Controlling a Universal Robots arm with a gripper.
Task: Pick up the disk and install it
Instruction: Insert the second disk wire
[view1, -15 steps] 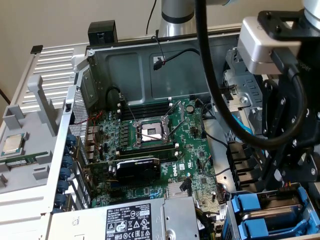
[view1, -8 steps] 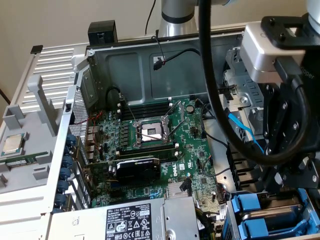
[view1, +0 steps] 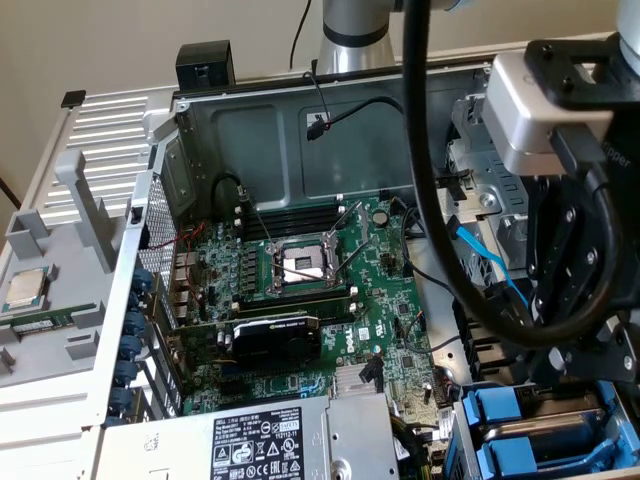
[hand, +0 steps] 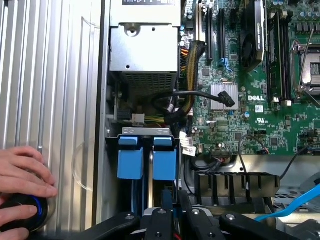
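Observation:
The disk stands edge-on in the drive bay at the case's corner, and its blue carrier front shows beside a second blue carrier. My gripper sits right over it, fingers drawn close together on a thin blue edge of the carrier. In the exterior view the gripper hangs low at the exterior view's right, just above the blue carriers. The disk's metal body and label are hidden inside the bay.
A person's hand rests on a black knob with a blue ring on the ribbed case panel. The grey power supply box lies beside the bay. The motherboard, cables and a loose processor chip are nearby.

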